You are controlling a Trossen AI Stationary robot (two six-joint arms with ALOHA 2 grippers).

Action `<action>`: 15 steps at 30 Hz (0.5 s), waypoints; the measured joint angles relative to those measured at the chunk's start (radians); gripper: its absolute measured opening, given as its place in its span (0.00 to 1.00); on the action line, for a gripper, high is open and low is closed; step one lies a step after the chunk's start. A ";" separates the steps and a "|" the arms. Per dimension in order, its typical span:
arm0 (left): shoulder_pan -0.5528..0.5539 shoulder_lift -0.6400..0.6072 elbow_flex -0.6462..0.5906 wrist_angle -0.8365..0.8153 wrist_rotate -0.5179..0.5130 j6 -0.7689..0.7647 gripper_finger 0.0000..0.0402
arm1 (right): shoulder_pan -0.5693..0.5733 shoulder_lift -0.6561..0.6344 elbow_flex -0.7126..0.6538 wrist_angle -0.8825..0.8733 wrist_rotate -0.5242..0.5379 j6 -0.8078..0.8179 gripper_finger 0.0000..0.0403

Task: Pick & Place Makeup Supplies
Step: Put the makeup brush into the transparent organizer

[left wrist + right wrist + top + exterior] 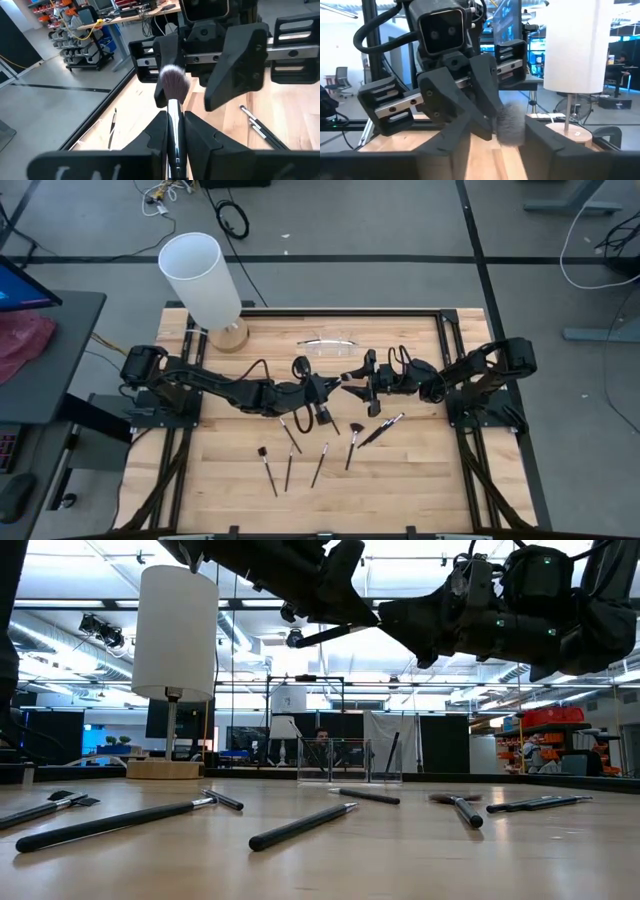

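Observation:
My left gripper [175, 120] is shut on a makeup brush with a silvery ferrule and a fluffy grey head [174, 80], held high over the table's middle [338, 387]. My right gripper [500, 145] faces it from the right [358, 383], open, with its fingers on either side of the head [510, 125]. The head stands close to one finger; I cannot tell if they touch. Several more makeup brushes lie flat on the wood nearer the front edge [289, 470] [352, 442] [380, 430]. My left gripper pinches the brush between its two fingers at the silvery ferrule [173, 111], just behind the bristle head. The brush lies along the fingers and sticks out ahead of them, about level, toward the table's right. Its dark tail [315, 636] juts out behind, and the brush is clear of the table.
A tall white cylinder [200, 272] on a round wooden foot [232, 336] stands at the far left. A clear plastic holder [330, 343] sits at the far middle. Bare wood lies along the front edge [400, 490].

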 joint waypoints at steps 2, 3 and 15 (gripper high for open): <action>0.000 0.000 0.000 0.000 0.020 0.000 0.12 | 0.000 0.000 0.000 0.000 -0.005 0.000 0.31; 0.000 0.000 0.000 0.000 0.037 -0.003 0.13 | 0.000 0.000 0.000 0.000 -0.005 0.000 0.28; 0.002 0.000 0.000 -0.008 0.064 -0.005 0.14 | 0.000 0.000 0.000 0.000 -0.007 -0.001 0.04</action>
